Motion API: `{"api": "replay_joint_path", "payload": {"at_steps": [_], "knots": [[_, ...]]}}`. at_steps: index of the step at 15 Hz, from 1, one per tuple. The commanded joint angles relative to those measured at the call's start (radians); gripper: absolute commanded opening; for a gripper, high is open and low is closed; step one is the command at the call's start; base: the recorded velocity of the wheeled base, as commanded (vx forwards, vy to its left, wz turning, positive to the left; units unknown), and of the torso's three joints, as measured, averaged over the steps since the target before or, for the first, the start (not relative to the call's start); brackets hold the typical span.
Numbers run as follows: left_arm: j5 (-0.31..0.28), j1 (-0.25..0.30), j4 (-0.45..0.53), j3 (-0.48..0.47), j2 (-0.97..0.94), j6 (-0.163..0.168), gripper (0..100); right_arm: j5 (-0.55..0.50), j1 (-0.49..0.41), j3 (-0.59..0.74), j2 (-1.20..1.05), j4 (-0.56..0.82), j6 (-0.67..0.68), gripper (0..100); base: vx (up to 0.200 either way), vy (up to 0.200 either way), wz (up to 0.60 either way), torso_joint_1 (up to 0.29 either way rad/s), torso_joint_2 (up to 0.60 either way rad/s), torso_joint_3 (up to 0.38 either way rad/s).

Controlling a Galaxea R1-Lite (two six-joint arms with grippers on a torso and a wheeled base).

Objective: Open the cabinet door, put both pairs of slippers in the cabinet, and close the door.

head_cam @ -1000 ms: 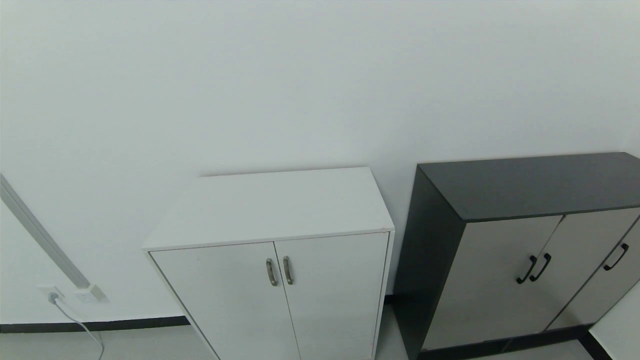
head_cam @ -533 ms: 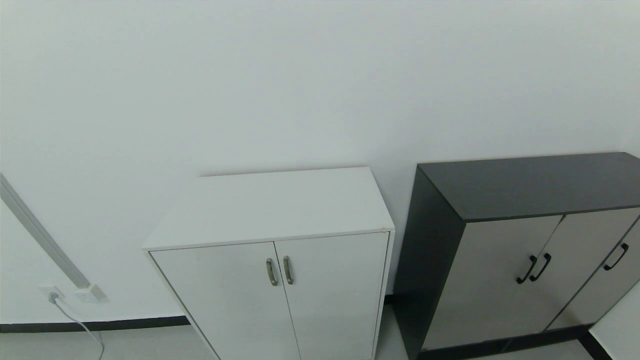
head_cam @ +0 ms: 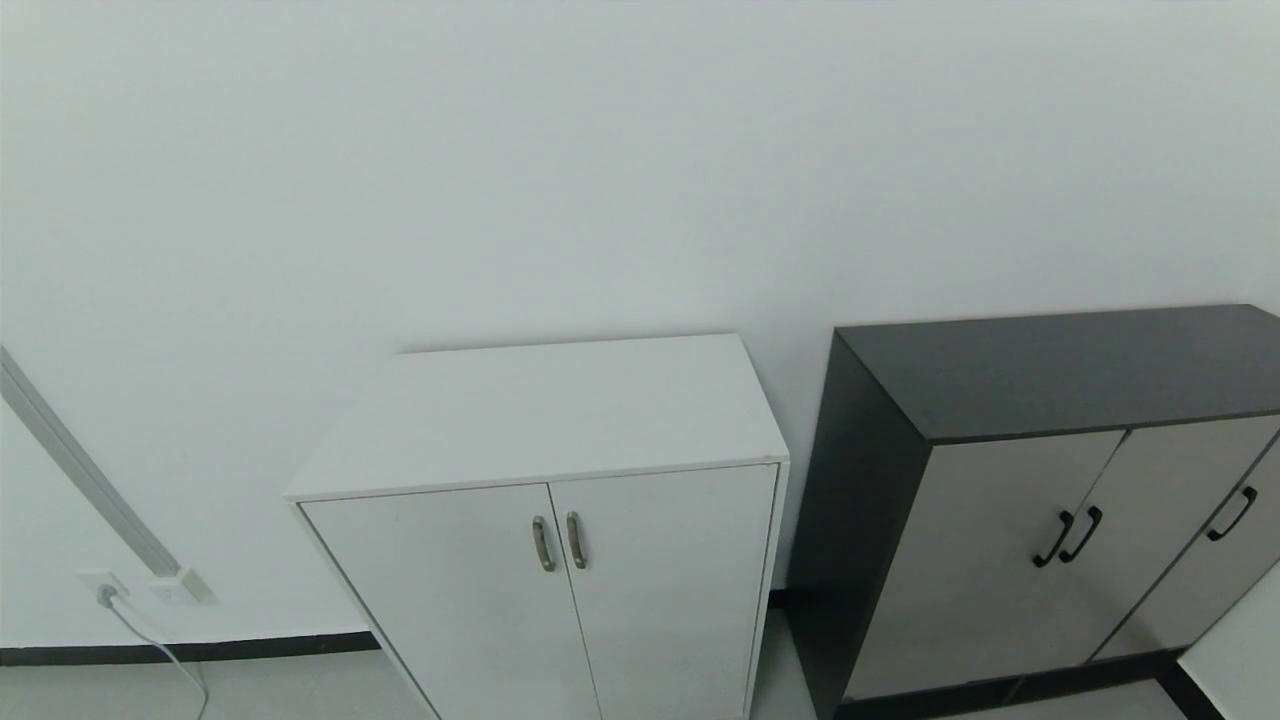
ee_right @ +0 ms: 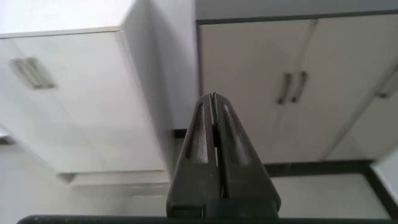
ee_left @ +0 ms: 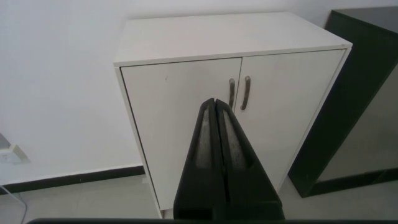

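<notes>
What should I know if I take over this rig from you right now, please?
Left gripper: shut, empty, held in front of the white cabinet, apart from it.
Right gripper: shut, empty, facing the gap between the white cabinet and the black cabinet.
Both cabinets are closed; the white one's two handles sit side by side at its middle.
Done: nothing yet.
Left: open the cabinet, put both pairs of slippers in, close it.
</notes>
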Motion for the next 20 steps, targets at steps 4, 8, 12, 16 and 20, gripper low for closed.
{"api": "replay_joint_path", "payload": {"at_steps": [4,8,12,16,20], "knots": [[0.000,0.000,0.000,0.000,0.001,0.000,0,-0.004,-0.169,0.004,0.032,-0.006,0.001,0,0.000,0.000,0.00,0.000,0.00,0.000],[0.000,0.000,0.000,0.000,-0.001,0.000,0,0.002,-0.181,0.006,0.002,-0.007,0.011,0,0.000,0.000,0.00,0.000,0.00,0.000],[0.000,0.000,0.000,0.000,0.001,0.000,0,0.204,-0.181,0.018,0.002,-0.020,0.040,0,0.000,0.000,0.00,0.000,0.00,0.000],[0.000,0.000,0.000,0.000,0.001,0.000,0,0.282,-0.181,0.053,0.002,-0.092,0.046,0,0.000,0.000,0.00,0.000,0.00,0.000],[0.000,0.000,0.000,0.000,0.001,0.000,0,0.287,-0.180,0.055,0.000,-0.095,0.047,0,0.000,0.000,0.00,0.000,0.00,0.000]]}}
